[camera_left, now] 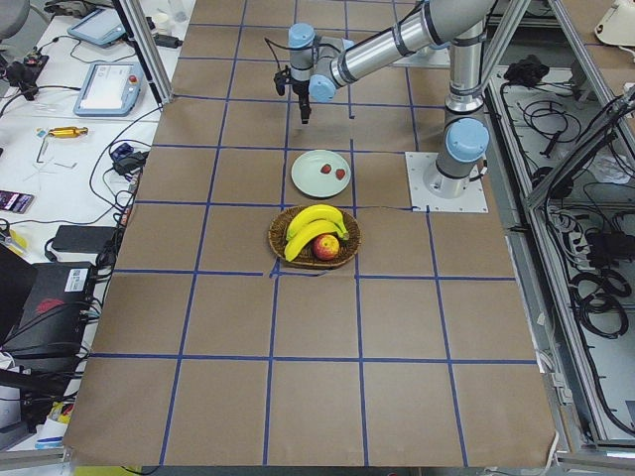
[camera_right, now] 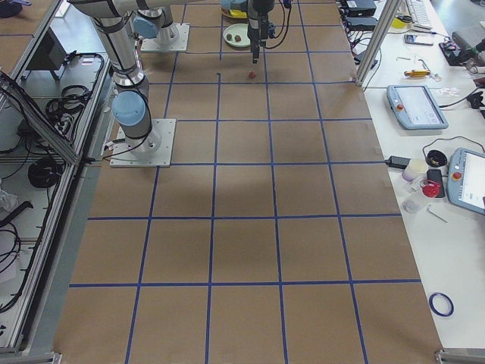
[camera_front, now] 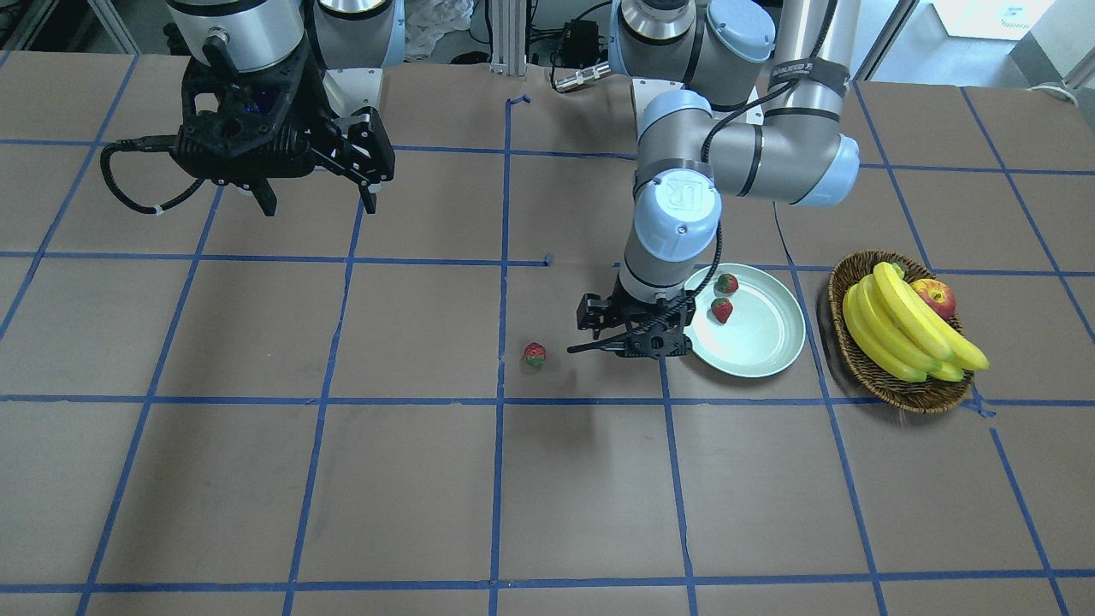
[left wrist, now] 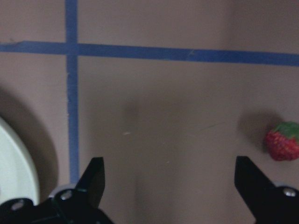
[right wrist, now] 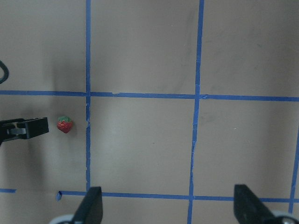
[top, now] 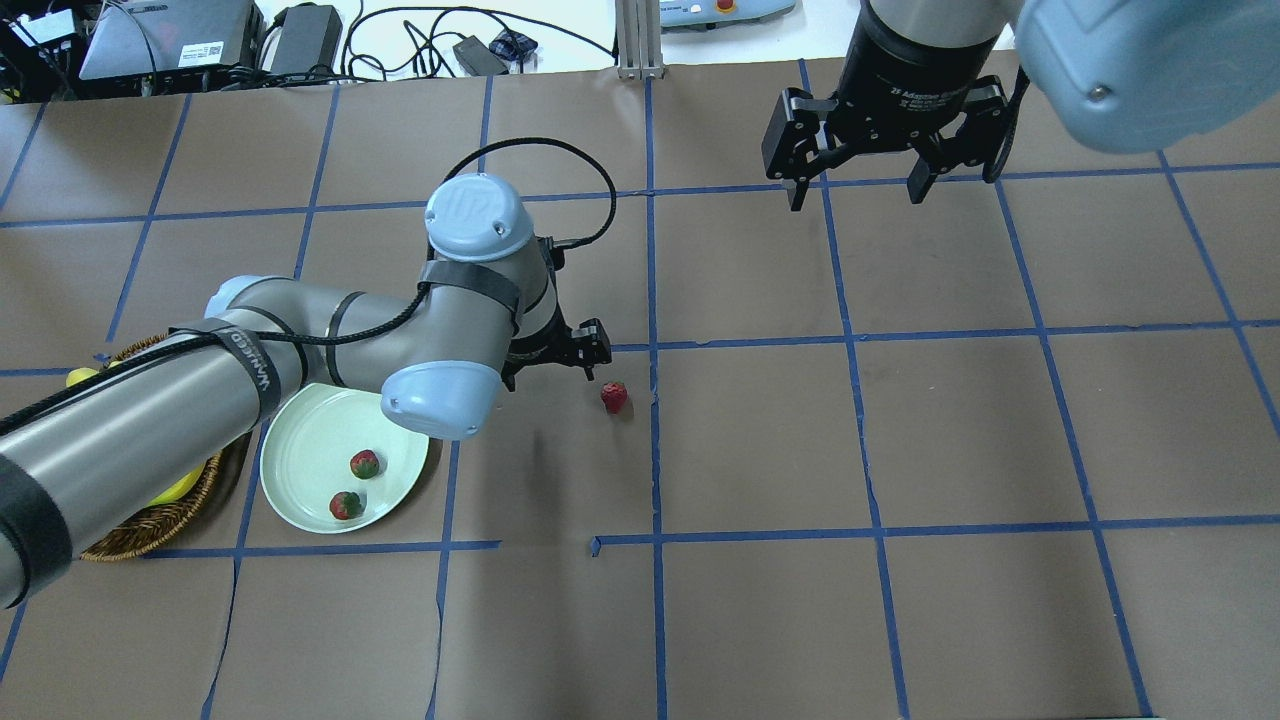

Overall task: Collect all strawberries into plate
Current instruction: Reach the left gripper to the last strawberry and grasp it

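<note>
Two strawberries (camera_front: 727,283) (camera_front: 722,310) lie in the pale green plate (camera_front: 757,355), which also shows in the overhead view (top: 300,450). The third strawberry (camera_front: 535,354) lies on the table, left of the plate in the front view and right of it in the overhead view (top: 614,397). My left gripper (top: 572,362) hangs low between plate and loose berry, open and empty. In the left wrist view (left wrist: 170,186) the berry (left wrist: 282,142) sits beyond the right finger. My right gripper (top: 856,195) is open, empty, high and well away from the berries.
A brown wicker basket (camera_front: 855,364) with bananas (camera_front: 898,329) and a red-yellow apple (camera_front: 934,297) stands beside the plate, away from the loose berry. The brown table has blue tape grid lines. The right wrist view shows the loose berry (right wrist: 65,124) far below.
</note>
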You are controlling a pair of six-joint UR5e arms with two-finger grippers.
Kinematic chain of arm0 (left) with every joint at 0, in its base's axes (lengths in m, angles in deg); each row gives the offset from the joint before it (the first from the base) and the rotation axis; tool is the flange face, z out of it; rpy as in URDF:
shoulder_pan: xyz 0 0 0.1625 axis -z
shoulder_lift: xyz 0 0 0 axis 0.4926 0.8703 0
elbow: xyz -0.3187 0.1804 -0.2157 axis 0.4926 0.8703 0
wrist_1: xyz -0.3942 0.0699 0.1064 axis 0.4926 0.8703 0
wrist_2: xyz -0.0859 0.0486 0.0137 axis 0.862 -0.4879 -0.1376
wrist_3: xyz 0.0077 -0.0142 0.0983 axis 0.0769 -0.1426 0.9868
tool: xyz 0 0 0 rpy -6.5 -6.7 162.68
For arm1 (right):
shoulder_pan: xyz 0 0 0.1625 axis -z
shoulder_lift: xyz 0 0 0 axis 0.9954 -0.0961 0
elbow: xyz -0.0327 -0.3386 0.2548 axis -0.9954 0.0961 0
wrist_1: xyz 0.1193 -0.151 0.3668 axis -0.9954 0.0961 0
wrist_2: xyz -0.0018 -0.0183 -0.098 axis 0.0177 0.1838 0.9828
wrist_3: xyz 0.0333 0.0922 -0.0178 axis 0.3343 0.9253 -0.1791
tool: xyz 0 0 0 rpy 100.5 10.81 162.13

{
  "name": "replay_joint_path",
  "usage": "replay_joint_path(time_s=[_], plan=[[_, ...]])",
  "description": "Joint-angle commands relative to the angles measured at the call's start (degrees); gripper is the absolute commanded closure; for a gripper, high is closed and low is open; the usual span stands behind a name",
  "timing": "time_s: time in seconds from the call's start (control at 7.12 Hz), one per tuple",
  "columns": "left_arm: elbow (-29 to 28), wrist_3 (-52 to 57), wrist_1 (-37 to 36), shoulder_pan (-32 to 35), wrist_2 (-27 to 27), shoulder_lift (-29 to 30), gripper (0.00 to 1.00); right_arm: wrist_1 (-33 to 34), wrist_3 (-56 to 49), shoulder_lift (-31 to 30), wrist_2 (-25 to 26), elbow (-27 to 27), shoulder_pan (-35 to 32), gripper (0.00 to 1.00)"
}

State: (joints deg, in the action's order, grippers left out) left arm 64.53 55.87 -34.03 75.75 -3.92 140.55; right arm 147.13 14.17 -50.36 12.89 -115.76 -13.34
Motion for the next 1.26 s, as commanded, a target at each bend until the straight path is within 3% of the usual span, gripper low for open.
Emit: replay_joint_path(time_s=[0.0,0.14,0.56,0.7,0.84,1.12], plan=[[-2.31,-4.82,-2.17,4.24,-0.06,3.66,0.06,0.0,0.0,0.0,0.0,0.0,0.0,0.0],[-2.32,-4.74,-2.17,4.68,-0.32,5.24,0.11,0.0,0.0,0.0,0.0,0.0,0.0,0.0],[-2.67,-4.82,-2.09,4.86,-0.41,5.61,0.82,0.0,0.0,0.0,0.0,0.0,0.0,0.0],[-2.84,-3.96,-2.0,4.86,-0.32,5.44,0.96,0.0,0.0,0.0,0.0,0.0,0.0,0.0],[-3.28,-0.82,-1.39,4.52,-0.84,3.78,0.99,0.0,0.0,0.0,0.0,0.0,0.0,0.0],[-3.02,7.53,9.02,-1.6,-6.96,-0.08,0.98,0.09,0.0,0.0,0.0,0.0,0.0,0.0]])
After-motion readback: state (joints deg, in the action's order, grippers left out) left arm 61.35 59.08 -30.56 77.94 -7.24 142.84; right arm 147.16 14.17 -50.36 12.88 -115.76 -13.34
